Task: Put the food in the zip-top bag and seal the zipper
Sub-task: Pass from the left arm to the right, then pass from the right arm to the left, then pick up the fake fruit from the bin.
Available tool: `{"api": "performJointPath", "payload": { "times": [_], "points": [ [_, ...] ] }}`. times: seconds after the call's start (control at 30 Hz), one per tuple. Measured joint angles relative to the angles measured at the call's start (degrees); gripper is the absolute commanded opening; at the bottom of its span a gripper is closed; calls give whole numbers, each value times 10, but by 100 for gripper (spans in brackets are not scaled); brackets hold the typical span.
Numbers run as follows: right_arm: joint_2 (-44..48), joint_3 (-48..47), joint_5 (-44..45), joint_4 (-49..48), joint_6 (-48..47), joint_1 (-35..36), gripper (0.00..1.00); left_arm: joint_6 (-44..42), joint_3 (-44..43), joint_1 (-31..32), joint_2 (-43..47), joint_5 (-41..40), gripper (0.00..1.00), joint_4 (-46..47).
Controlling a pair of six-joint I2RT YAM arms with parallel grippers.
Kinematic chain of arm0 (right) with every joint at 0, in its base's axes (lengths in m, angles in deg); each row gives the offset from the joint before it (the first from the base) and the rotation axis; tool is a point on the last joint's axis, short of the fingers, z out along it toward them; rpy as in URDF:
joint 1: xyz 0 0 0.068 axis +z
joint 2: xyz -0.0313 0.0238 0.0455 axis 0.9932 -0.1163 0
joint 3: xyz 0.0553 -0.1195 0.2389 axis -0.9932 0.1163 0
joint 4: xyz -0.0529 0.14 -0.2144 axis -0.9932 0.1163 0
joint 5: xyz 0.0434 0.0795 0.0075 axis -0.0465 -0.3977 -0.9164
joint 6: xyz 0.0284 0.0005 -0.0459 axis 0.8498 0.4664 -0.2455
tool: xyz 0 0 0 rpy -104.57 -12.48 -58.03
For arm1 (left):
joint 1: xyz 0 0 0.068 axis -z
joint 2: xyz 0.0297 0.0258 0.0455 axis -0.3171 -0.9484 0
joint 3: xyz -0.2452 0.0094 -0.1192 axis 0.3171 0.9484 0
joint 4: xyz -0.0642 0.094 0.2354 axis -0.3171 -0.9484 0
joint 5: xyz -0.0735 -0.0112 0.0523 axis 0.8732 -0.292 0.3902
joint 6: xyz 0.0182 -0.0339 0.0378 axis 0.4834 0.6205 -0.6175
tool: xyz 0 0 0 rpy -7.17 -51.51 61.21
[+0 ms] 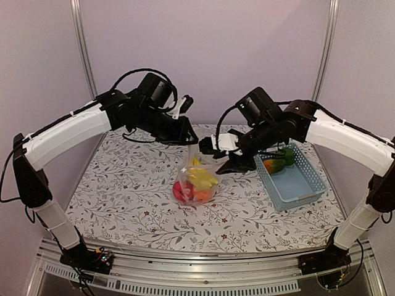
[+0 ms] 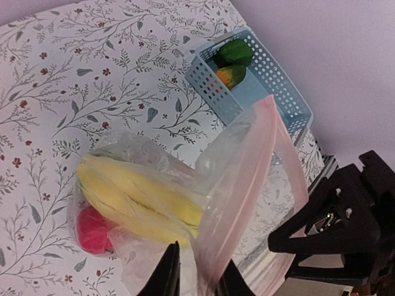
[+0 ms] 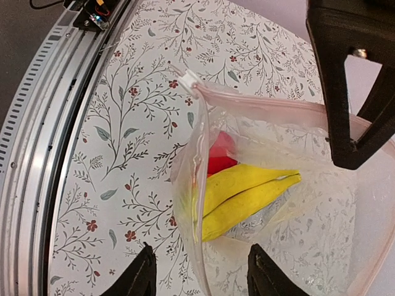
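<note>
Floral cloth covers the counter, and the zip-top bag stands at its middle, mouth lifted, with a yellow banana and a red fruit inside. Its edge passes between the fingers of the left pincer, which are slightly apart; I cannot tell if they pinch it. The right pincer is released, wide around the bag's side. The film looks thin, soft and slippery, so I would take it by the stiffer zipper strip.
</note>
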Motion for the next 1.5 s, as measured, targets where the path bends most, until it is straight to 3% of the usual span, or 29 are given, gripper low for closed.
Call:
{"api": "performJointPath", "payload": {
  "times": [0.07,0.13,0.3,0.43,0.53,0.63,0.97,1.27,1.37,1.5],
  "points": [
    [-14,0,15,-2,-6,3,19,2,0,1,0,0,26,-1],
    [-23,0,26,-3,-11,6,7,5,0,3,1,-2,30,-8],
    [-35,-8,30,1,-10,12,0,15,1,17,14,-14,28,-40],
    [-35,-26,25,1,-9,22,0,26,2,42,25,-46,17,-73],
    [-34,-36,15,2,-7,27,0,31,2,52,31,-64,1,-90],
    [-34,-42,6,2,-3,30,0,35,-1,53,35,-88,0,-104],
    [-34,-81,-31,21,25,30,7,16,-46,57,34,-138,0,-130],
    [-28,-81,-54,43,34,22,43,5,-33,57,31,-159,0,-128],
    [-9,-80,-90,52,35,-3,48,2,-15,57,34,-170,0,-115],
    [49,-80,-134,56,36,-107,48,1,-1,57,39,-178,0,-102]
  ]
}}
